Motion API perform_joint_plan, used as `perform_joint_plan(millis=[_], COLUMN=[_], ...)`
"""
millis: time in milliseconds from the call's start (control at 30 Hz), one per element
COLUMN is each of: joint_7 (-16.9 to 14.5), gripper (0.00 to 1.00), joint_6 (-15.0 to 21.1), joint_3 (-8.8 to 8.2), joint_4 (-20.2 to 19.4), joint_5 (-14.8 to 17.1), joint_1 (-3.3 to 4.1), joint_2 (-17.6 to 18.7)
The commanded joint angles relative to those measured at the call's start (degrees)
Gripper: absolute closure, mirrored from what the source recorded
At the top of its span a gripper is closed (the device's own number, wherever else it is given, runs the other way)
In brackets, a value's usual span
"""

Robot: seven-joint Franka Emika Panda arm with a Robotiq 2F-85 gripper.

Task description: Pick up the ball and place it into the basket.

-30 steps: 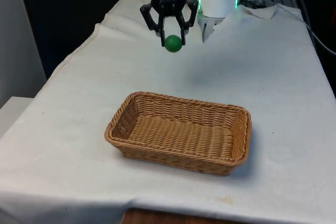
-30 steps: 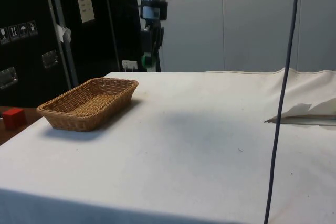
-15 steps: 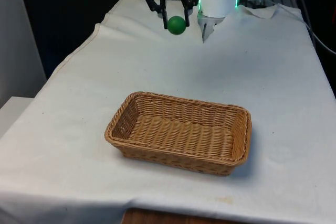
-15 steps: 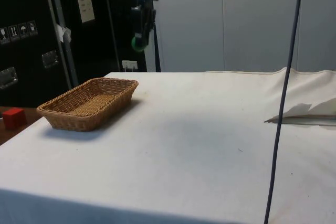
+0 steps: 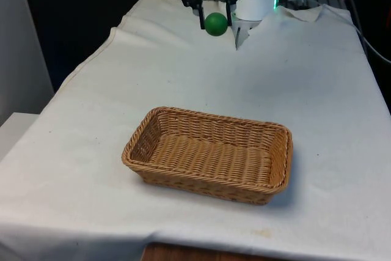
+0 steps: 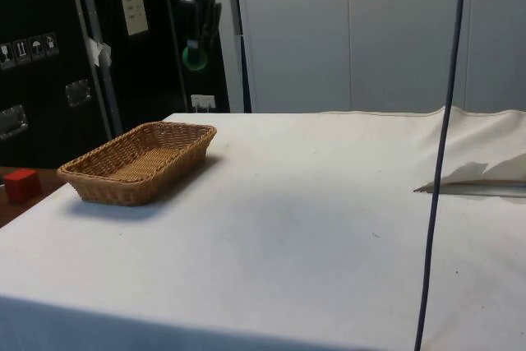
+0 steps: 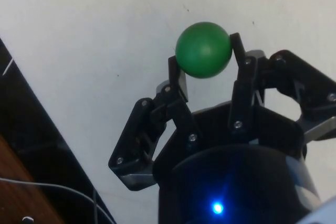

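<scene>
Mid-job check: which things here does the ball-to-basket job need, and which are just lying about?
Part of the job:
- green ball, clamped between the gripper fingers, high above the cloth
- wicker basket, nothing in it, on the table

Just lying about:
- red block, off the table past the basket in the side view
- crumpled fold of white cloth at the table's far edge in the side view

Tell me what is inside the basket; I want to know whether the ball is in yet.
Nothing: the wicker basket shows a bare woven floor. Its near wall hides a strip of that floor. The green ball is pinched in the gripper, high above the far cloth.
</scene>
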Motion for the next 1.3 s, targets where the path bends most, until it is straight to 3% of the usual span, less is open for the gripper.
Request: perform_joint_plan(millis=[0,500,767,800,833,1100,1133,1167,1267], joint_7=[0.2,0.6,0.9,0.7,0.9,0.1,0.3,-0.1,-0.7], gripper=[0.99,0.99,0.99,0.99,0.99,0.99,0.99,0.99,0.99], joint_6=[-1.0,-1.9,-2.8,-2.2,-2.9,-3.1,-2.2,-3.1,-3.1], joint_3=[0.29,1.15,2.46,2.06,2.52,2.81,2.18,2.81,2.75], joint_4=[1.4,9.6,16.3,15.8,16.8,22.5,21.2,23.0,25.2], joint_5=[0.4,2.6,6.1,5.7,6.4,11.1,10.4,11.5,13.7], joint_1=[-0.06,0.00,-0.34,0.00,-0.40,-1.09,-0.29,-1.20,-1.66], joint_2=[1.0,7.9,14.7,14.4,15.4,22.3,21.4,23.0,25.7])
